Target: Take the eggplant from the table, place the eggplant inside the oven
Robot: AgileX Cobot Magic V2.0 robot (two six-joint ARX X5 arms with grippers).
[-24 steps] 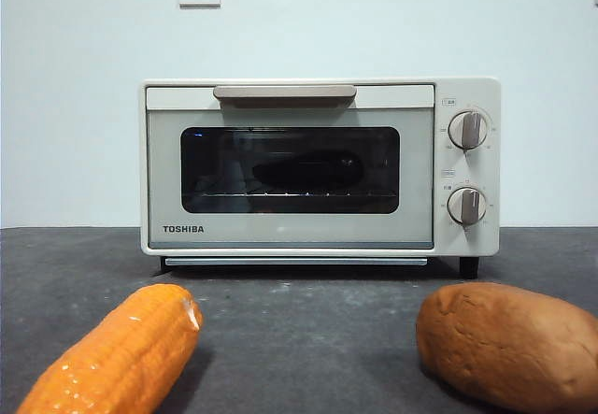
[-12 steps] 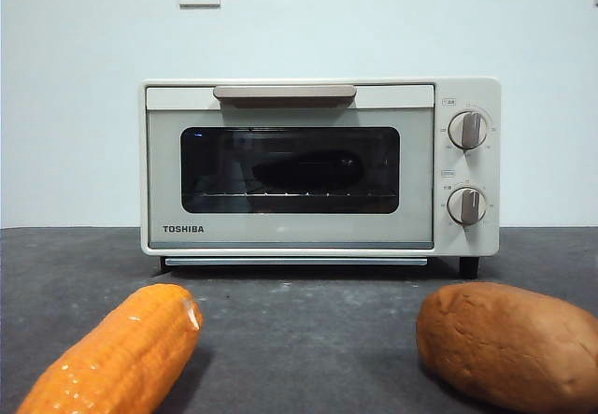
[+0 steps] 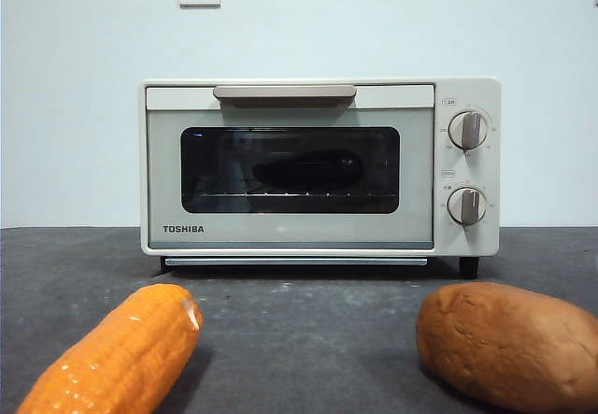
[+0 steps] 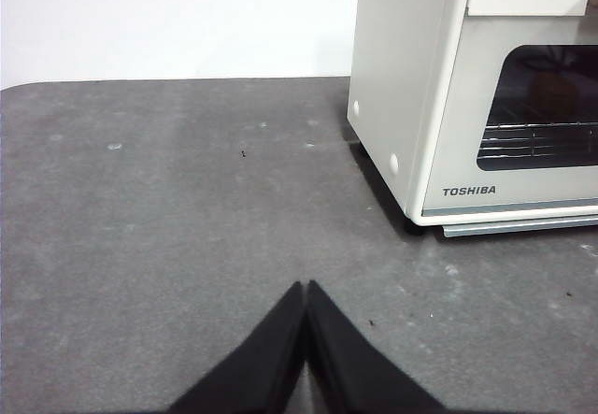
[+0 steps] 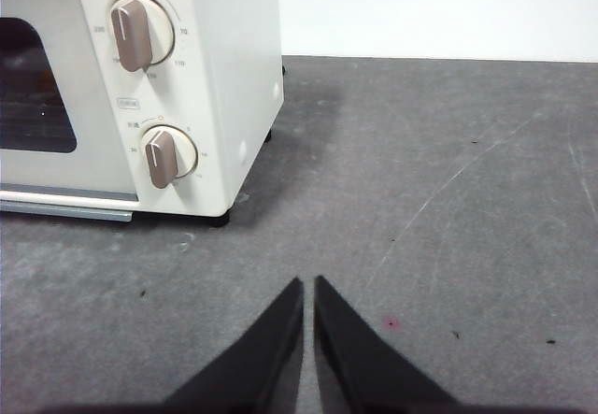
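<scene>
Left hand: black jaws pressed together, holding nothing, over bare surface to the left of the oven and clear of it.

Right hand: jaws all but closed, a thin slit between the tips, holding nothing, over bare surface to the right of the oven, near the side that carries the two round knobs.

Oven, front view: cream-white, door shut, beige bar handle across the top edge. Contents: one dark elongated shape lying on the wire rack behind the glass, judged to be the eggplant; the tinted glass makes colour hard to confirm.

Surface, near edge: orange corn cob at near left, brown potato-like lump at near right, well apart from each other and from the oven. No eggplant shows on the surface in any view.

Status, as a judgement: the placing looks complete, both arms parked.

Risks, as a judgement: small. A hand swinging inward could strike the oven's side wall or turn a knob; a low sweep toward the near edge could roll the corn cob or the lump.
</scene>
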